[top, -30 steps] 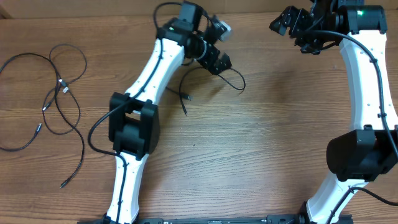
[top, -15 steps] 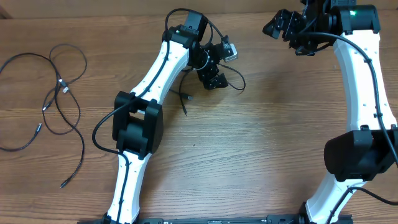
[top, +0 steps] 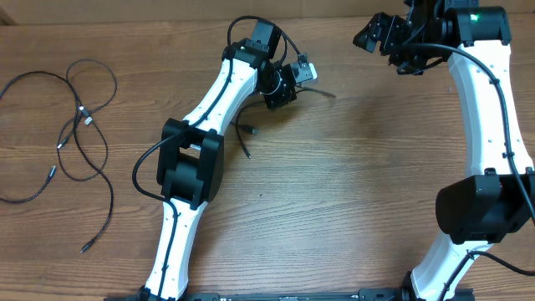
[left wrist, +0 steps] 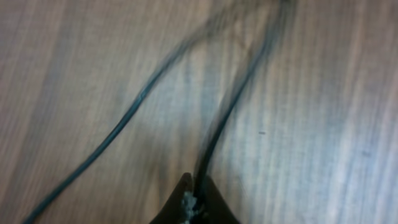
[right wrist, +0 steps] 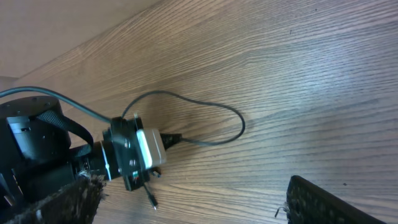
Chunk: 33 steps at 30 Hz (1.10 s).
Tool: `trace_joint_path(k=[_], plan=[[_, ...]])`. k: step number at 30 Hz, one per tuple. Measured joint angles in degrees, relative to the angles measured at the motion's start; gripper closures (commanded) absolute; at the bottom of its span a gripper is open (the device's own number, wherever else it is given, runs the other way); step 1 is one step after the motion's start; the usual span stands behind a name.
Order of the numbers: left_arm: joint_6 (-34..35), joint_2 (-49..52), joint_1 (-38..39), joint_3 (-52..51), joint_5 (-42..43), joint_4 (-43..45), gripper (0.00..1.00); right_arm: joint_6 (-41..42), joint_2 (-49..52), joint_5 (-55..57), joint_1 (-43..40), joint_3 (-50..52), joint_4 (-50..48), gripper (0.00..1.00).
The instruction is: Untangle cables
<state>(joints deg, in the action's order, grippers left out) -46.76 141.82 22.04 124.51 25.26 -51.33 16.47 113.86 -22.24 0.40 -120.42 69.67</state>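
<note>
A loose tangle of thin black cables [top: 94, 160] with small plug ends lies at the far left of the wooden table. A separate black cable [top: 322, 90] sits at the top centre, and my left gripper [top: 280, 94] is shut on it. In the left wrist view the blurred cable [left wrist: 231, 109] runs straight out from between the closed fingertips of the left gripper [left wrist: 198, 182]. One plug end [top: 247, 144] trails below the left arm. My right gripper [top: 391, 42] hovers open at the top right with nothing in it. In the right wrist view the right gripper [right wrist: 189, 186] looks down on the cable's loop [right wrist: 239, 127].
The left arm's white links [top: 219, 96] and black elbow [top: 191, 160] cross the table's middle. The right arm [top: 493, 117] stands along the right edge. The table's far edge [top: 167, 21] runs just behind both grippers.
My left gripper went from wide open to shut on the cable. It moved down toward the table, pulling the loop flatter. The right arm shifted slightly left, then stayed still.
</note>
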Motion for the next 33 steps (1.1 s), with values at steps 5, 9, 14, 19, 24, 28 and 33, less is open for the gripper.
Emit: trace_joint_path(k=[5,9,14,19,24,28,33], plan=[[14.05,-0.07,0.0,3.48,-10.82,-0.15,0.96,0.0,0.0,0.0,0.0,0.0,-0.68,0.07],[24.76,-1.7,-0.04,10.01,-20.96,-1.77,0.96,-0.02,0.0,0.0,0.0,0.0,-0.66,0.07],[30.4,-10.84,-1.16,18.05,-39.58,-1.42,0.96,0.0,0.0,0.0,0.0,0.0,-0.68,0.07],[33.75,-21.99,-7.32,21.84,-52.61,0.24,0.96,-0.02,0.0,-0.07,0.0,0.0,-0.57,0.07],[44.59,-29.07,-22.18,22.4,-57.79,-3.45,0.96,-0.02,0.0,-0.07,0.0,0.0,0.39,0.07],[51.95,-29.86,-30.69,22.4,-58.99,-4.28,0.96,0.0,0.0,-0.09,0.0,0.0,0.44,0.07],[55.87,-29.9,-37.77,22.38,-59.17,-2.32,0.96,0.0,0.0,-0.07,0.0,0.0,0.63,0.07]])
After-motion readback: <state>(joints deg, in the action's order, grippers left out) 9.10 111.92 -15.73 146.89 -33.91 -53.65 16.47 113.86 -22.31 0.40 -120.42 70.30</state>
